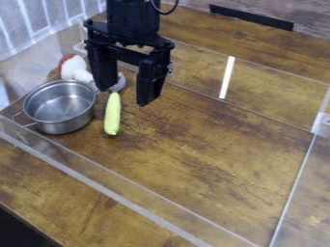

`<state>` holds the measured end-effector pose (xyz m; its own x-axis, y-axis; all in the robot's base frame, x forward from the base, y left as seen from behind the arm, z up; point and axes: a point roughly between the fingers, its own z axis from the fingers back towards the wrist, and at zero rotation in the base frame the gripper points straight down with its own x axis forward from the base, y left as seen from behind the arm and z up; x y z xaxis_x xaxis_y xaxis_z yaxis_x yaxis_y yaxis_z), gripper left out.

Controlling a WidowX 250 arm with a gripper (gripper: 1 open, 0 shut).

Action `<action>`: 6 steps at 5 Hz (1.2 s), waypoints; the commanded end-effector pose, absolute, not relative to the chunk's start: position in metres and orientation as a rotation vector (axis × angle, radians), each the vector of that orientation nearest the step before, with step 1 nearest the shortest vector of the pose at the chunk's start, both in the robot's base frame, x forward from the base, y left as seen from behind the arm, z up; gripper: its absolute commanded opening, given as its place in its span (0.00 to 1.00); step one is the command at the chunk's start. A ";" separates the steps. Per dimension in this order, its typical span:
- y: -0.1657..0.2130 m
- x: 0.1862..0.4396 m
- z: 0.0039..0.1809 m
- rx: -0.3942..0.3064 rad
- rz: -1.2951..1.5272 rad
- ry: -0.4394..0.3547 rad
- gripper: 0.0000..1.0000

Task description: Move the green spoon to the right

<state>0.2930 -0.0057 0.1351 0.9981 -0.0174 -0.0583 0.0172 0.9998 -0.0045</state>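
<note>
The green spoon (112,115) lies on the wooden table, its thick yellow-green handle pointing toward the front, just right of the steel pot. Its bowl end is hidden behind the gripper. My gripper (125,89) points straight down above the spoon's far end, and its two black fingers (149,85) stand wide apart, one on each side of the spoon's top. Nothing is held between them. Whether the fingertips touch the table cannot be made out.
A round steel pot (60,104) stands at the left, close to the spoon. An orange and white object (75,68) sits behind the pot. Clear plastic walls (154,210) fence the table along the front and right. Bare wood (219,135) spreads to the right.
</note>
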 end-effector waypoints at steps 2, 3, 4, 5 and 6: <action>-0.006 0.294 0.118 0.007 -0.075 0.104 1.00; -0.004 0.299 0.114 0.011 -0.114 0.106 1.00; 0.003 0.293 0.106 0.009 -0.066 0.112 1.00; 0.010 0.285 0.097 0.006 -0.018 0.125 1.00; 0.012 0.294 0.084 0.005 -0.015 0.112 1.00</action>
<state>0.2893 0.0078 0.0719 0.9869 -0.0268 -0.1591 0.0275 0.9996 0.0024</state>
